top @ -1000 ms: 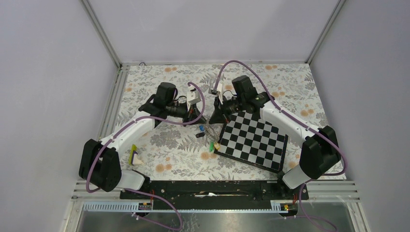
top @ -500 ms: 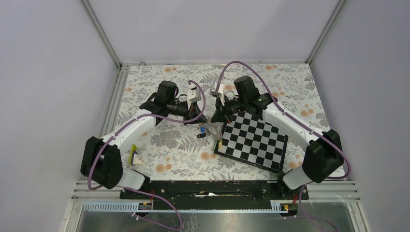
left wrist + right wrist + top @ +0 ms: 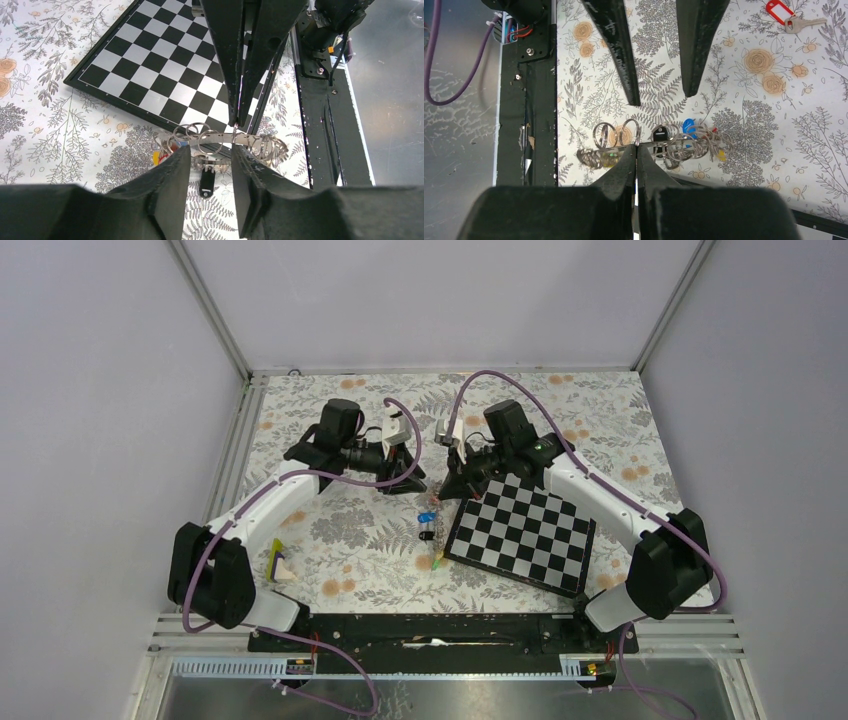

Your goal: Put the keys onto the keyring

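The keyring [image 3: 651, 144] is a silver metal ring seen edge-on, hanging in the air with several small split rings and keys on it. My right gripper [image 3: 635, 148] is shut on its rim. Blue [image 3: 688, 125], black [image 3: 659, 134] and yellow [image 3: 721, 156] tags hang from it. In the top view the bunch [image 3: 428, 525] hangs below the right gripper [image 3: 450, 485]. My left gripper [image 3: 209, 150] is open, its tips just short of the keyring [image 3: 220, 134], touching nothing. A red-tagged key [image 3: 779, 10] lies loose on the floral cloth.
The chessboard [image 3: 525, 530] lies right of the hanging bunch, under the right arm. A yellow-green and white object [image 3: 278, 562] lies near the left arm's base. The black base rail [image 3: 430, 630] runs along the near edge. Walls close in the sides and back.
The key bunch now hangs lower and nearer to me, beside the chessboard's left corner. The left arm has drawn back slightly toward the far left. The right gripper stays shut on the ring.
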Robot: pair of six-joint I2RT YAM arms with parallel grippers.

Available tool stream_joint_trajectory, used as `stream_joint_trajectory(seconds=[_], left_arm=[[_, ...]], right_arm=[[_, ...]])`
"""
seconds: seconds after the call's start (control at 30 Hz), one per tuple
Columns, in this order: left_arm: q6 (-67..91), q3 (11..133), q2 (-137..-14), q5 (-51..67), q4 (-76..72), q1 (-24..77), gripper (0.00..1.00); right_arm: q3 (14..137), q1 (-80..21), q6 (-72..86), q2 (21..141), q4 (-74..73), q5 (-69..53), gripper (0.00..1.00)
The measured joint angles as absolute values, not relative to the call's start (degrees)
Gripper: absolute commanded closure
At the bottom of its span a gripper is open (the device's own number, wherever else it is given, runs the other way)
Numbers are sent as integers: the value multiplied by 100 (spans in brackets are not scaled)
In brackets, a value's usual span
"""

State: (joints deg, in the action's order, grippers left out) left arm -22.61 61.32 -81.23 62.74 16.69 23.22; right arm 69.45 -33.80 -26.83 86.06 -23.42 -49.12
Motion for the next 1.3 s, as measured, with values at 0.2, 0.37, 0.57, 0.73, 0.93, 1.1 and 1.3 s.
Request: stream_joint_trajectory(seconds=[0.2,0.37,0.57,0.73,0.93,1.1,1.3], left_arm=[[-2423,6139,-8099,6412,1695,2322,56],[-2563,6139,-8062,6635,1695,2322,65],[-2705,6136,-8062,6807,1706,2331,71],[-2773,6136,-8062,6864,1704,2357,74],[-2827,6136,-8062,6875,1706,2414,73],[-2899,6112,-8062,6879,1684,2436,71],[-3059,5951,-8031,6849,1671,2449,69]], right_arm=[[6958,-3380,-2473,8606,-2322,-5070,100],[7035,-3367,-2239,8606,-2279,-5225,100],[7091,-3299,-1970,8604,-2112,-5430,100],[7091,-3223,-1815,8602,-2021,-5520,100],[7091,-3208,-1743,8602,-2023,-5524,100],[7091,-3188,-1717,8602,-2023,-5524,100],[7091,-3186,-1706,8602,-2021,-5561,100]])
